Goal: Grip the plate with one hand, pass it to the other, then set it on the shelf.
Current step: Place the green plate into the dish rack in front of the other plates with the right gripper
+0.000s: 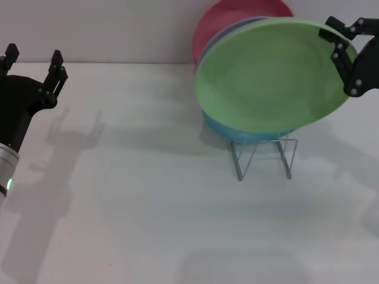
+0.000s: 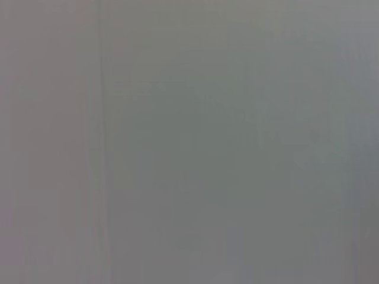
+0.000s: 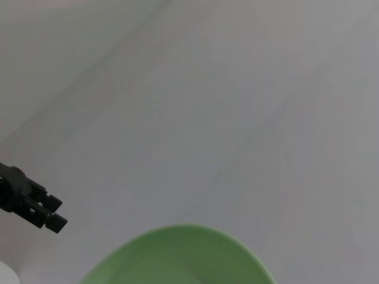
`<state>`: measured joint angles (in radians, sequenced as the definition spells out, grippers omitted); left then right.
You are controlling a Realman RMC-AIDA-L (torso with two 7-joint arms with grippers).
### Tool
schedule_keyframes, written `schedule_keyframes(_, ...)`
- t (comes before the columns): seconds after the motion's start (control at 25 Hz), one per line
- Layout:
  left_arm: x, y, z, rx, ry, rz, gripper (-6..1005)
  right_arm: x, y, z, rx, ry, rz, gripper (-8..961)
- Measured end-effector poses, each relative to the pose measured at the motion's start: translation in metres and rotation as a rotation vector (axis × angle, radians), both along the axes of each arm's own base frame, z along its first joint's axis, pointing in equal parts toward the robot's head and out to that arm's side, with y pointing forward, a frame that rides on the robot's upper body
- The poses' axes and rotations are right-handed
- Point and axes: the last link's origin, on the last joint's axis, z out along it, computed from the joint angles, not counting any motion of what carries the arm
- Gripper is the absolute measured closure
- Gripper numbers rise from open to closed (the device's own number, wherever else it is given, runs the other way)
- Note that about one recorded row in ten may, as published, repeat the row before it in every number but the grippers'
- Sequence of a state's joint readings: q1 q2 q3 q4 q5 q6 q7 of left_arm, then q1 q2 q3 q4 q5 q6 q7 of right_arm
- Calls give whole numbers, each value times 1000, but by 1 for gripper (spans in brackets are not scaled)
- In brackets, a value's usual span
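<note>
The light-green plate (image 1: 269, 74) is held tilted in the air at the back right, just above and in front of the silver wire shelf (image 1: 263, 155). My right gripper (image 1: 339, 42) is shut on the plate's right rim. The plate's edge also shows in the right wrist view (image 3: 177, 257). My left gripper (image 1: 34, 59), on the arm with the green light, is open and empty at the far left, well apart from the plate. It shows far off in the right wrist view (image 3: 35, 207). The left wrist view shows only a plain grey surface.
A turquoise plate (image 1: 249, 133), a lavender plate (image 1: 228, 34) and a red plate (image 1: 225, 18) stand at the shelf behind the green plate. The white table (image 1: 148, 207) meets the wall at the back.
</note>
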<state>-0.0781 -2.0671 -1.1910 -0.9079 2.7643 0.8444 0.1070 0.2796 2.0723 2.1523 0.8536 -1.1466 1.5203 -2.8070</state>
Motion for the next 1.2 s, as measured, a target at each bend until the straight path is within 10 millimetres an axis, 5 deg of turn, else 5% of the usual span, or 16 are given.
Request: schedule_keyframes(1.2, -1, 1, -9, -37, 26, -9, 248, 29, 11, -29, -37, -59, -142, 907)
